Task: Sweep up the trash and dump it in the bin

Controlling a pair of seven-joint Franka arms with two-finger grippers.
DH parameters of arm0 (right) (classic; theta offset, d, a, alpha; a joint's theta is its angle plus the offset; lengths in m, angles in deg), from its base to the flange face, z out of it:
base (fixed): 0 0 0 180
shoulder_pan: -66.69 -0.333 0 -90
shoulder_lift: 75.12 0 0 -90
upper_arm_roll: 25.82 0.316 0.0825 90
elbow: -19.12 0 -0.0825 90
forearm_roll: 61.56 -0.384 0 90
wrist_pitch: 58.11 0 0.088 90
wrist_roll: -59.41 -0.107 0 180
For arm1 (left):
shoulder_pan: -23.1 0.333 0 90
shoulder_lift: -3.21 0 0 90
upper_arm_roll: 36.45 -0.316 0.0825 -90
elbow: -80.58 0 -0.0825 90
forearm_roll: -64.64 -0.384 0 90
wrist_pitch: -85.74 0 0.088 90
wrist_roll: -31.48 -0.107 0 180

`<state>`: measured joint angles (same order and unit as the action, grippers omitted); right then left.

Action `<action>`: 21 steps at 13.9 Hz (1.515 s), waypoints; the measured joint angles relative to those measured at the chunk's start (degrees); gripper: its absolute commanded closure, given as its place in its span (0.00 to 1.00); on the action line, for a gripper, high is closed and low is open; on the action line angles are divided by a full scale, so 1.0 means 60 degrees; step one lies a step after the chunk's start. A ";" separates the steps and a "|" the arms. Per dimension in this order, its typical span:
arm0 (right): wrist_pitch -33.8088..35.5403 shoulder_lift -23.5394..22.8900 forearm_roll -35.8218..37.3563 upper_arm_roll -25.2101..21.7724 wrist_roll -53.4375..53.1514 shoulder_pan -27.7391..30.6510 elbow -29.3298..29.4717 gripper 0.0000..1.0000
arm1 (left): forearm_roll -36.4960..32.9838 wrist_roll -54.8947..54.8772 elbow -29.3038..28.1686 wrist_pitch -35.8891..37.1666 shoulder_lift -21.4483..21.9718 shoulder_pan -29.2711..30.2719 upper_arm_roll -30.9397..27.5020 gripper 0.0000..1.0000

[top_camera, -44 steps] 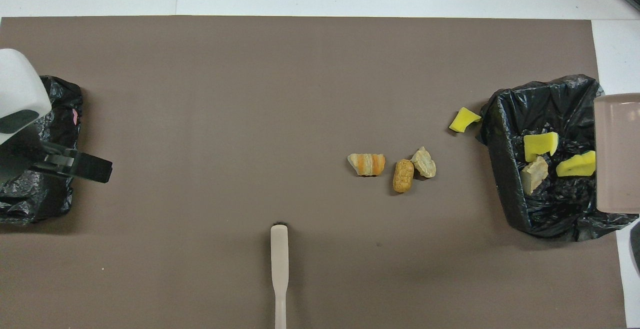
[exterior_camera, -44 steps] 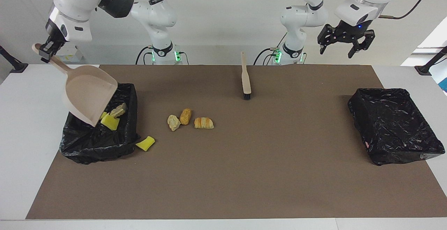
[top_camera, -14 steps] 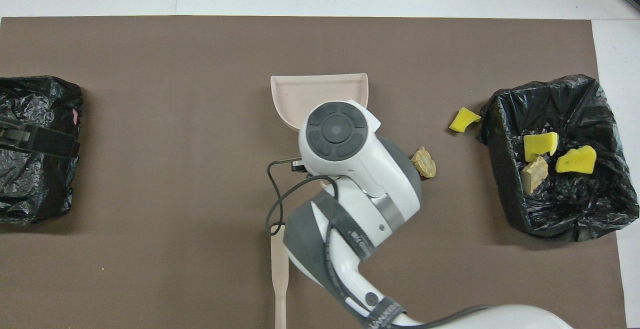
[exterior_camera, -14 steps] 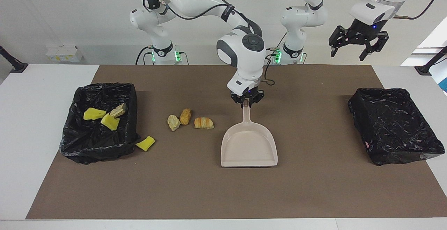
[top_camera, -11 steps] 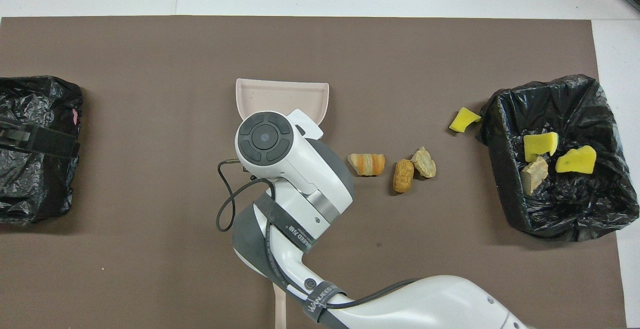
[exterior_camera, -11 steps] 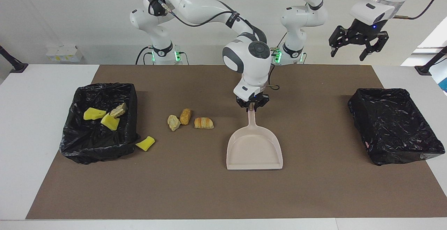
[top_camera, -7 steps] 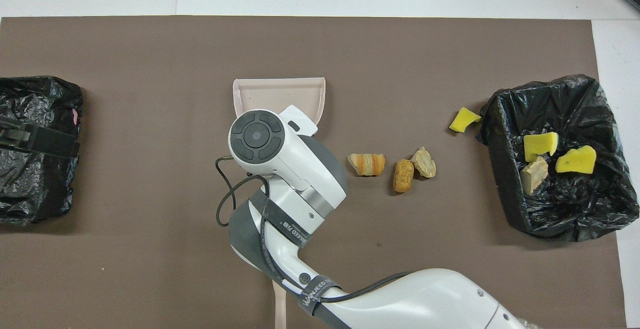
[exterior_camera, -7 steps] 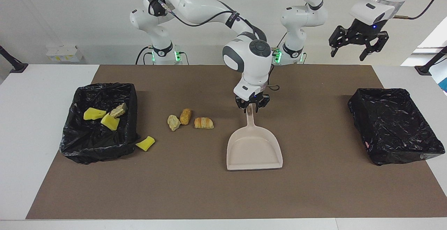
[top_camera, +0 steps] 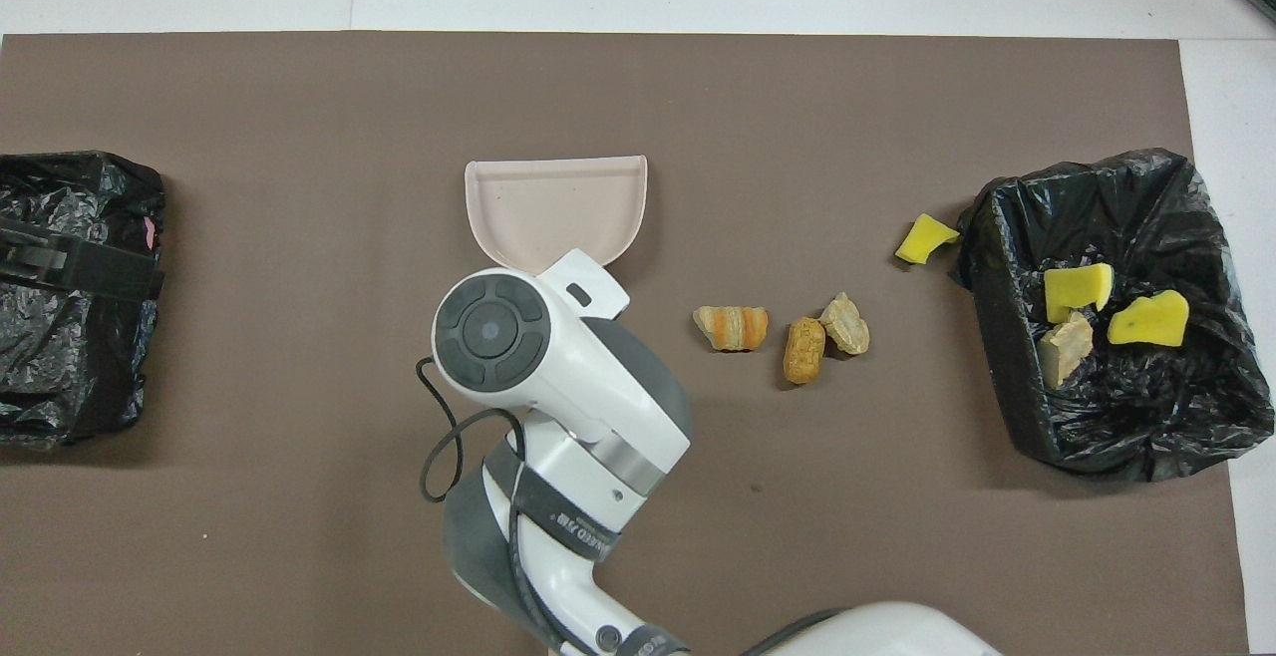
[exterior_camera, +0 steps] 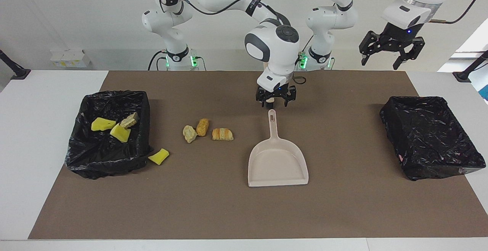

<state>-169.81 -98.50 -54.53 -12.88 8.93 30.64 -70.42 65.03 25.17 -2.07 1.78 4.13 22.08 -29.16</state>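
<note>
Facing view: right gripper [exterior_camera: 273, 103] open, empty, above dustpan [exterior_camera: 277, 162] handle; left gripper [exterior_camera: 391, 52] open, waits. Next: fetch brush, sweep pastry pieces [exterior_camera: 213, 131] squarely into pan.

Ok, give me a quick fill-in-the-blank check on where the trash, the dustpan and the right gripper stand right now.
1. The dustpan lies flat on the mat, held by ____ gripper.
2. The right gripper hangs with its fingers ____.
3. ____ scraps lie inside the bin at the right arm's end.
4. The yellow wedge on the mat lies ____ that bin.

Missing: neither; open; three; beside
</note>
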 measured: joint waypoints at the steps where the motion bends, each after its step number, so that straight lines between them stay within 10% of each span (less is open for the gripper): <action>1: 0.0000 0.0331 0.0000 0.0005 -0.0254 -0.0195 -0.0412 0.00 | 0.0000 0.0000 -0.0147 -0.0275 -0.0008 -0.0003 0.0007 0.00; 14: -0.2653 0.3082 -0.1600 0.0029 -0.2303 -0.2454 -0.6084 0.04 | 0.0070 0.2832 -0.3683 -0.5079 -0.0710 -0.2730 0.0233 0.00; 17: -0.2731 0.3147 -0.2062 0.0023 -0.2306 -0.2480 -0.6232 0.22 | 0.0070 0.4554 -0.4467 -0.6121 -0.1086 -0.3854 0.0251 0.00; 21: -0.2732 0.3205 -0.2118 0.0023 -0.2306 -0.2566 -0.6246 0.92 | 0.0070 0.5475 -0.4788 -0.7426 -0.2090 -0.4301 0.0220 0.00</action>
<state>-186.20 -79.27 -67.24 -12.74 -4.90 15.25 -107.90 65.44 58.02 -30.80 -42.77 -8.41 -3.72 -27.85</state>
